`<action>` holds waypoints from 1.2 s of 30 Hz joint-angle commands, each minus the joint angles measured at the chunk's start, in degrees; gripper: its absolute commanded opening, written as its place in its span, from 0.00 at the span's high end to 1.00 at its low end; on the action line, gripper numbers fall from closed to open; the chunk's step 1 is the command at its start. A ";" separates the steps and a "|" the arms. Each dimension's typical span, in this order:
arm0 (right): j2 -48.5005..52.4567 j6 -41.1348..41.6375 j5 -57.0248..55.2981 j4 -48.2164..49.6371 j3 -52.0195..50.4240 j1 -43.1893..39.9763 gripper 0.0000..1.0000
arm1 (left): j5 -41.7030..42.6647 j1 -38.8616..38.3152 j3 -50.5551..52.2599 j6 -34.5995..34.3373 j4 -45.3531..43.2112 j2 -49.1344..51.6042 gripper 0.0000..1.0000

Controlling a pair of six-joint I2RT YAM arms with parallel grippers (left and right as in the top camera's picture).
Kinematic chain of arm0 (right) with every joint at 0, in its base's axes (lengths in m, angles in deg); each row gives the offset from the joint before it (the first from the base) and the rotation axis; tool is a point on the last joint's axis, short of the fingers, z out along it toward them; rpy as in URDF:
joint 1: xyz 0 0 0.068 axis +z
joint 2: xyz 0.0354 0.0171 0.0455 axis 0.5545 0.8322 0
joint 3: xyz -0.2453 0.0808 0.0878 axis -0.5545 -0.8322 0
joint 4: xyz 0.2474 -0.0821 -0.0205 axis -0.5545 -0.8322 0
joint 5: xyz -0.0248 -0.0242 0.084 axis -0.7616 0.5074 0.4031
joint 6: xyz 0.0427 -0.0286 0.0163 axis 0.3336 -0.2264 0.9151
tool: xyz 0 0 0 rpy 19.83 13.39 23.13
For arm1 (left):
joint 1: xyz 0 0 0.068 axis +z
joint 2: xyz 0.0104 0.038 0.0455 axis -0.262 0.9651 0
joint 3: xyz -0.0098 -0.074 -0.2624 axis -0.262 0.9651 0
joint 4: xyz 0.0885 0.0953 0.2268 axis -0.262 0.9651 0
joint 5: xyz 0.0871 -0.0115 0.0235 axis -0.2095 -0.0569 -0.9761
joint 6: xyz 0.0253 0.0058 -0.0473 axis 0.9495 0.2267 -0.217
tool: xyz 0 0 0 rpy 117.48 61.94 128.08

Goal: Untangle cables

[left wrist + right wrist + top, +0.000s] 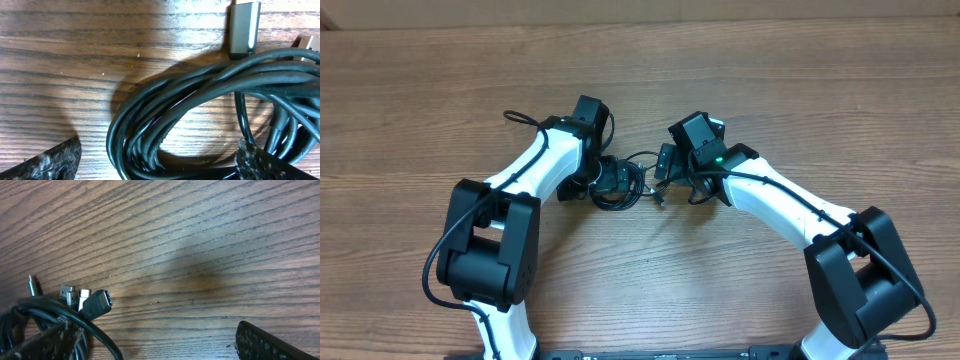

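No legible text, brand or number in any view. Cables (200, 90), their plug ends (244, 27) and the wood table (420, 100) carry no readable markings.

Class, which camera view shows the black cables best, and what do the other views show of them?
The left wrist view: the cables fill it, single strands and a metal plug clear. Overhead shows only a small dark tangle. The right wrist view catches one loop and several plug ends at lower left.
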 commanded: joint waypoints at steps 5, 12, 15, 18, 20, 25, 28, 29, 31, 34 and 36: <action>-0.15 -0.17 -1.03 0.28 0.37 0.26 0.00 | 0.22 0.00 1.77 2.67 -0.46 1.60 0.01; -0.22 3.43 3.32 3.63 0.50 0.22 0.00 | 0.42 0.00 1.77 10.62 -0.63 1.60 0.01; -0.20 3.72 4.55 8.22 0.50 0.22 0.00 | 1.03 -0.02 1.77 9.84 -1.31 1.60 0.01; -0.20 3.69 4.52 9.18 0.50 0.22 0.00 | 1.14 0.00 1.77 9.07 -1.29 1.60 0.00; -0.20 3.69 4.46 9.22 0.50 0.22 0.00 | 2.10 0.00 1.77 8.87 -1.29 1.60 0.01; -0.20 3.72 4.44 9.22 0.50 0.22 0.00 | 6.16 0.46 1.25 8.79 -2.01 1.55 0.00; -0.20 3.69 4.44 9.22 0.50 0.22 0.00 | 12.31 1.51 -0.61 8.61 -0.48 0.68 0.00; -0.20 3.69 4.44 9.22 0.50 0.22 0.00 | 13.05 1.79 -1.25 8.59 -0.31 -0.11 0.00; -0.20 3.69 4.44 9.22 0.50 0.22 0.00 | 12.96 2.14 -2.69 8.04 -0.04 -2.27 0.00; -0.20 3.69 4.44 9.22 0.50 0.22 0.00 | 12.94 2.32 -5.53 8.02 0.72 -6.71 0.01; -0.20 3.69 4.44 9.22 0.50 0.22 0.00 | 12.92 2.32 -7.15 8.02 0.87 -9.35 0.01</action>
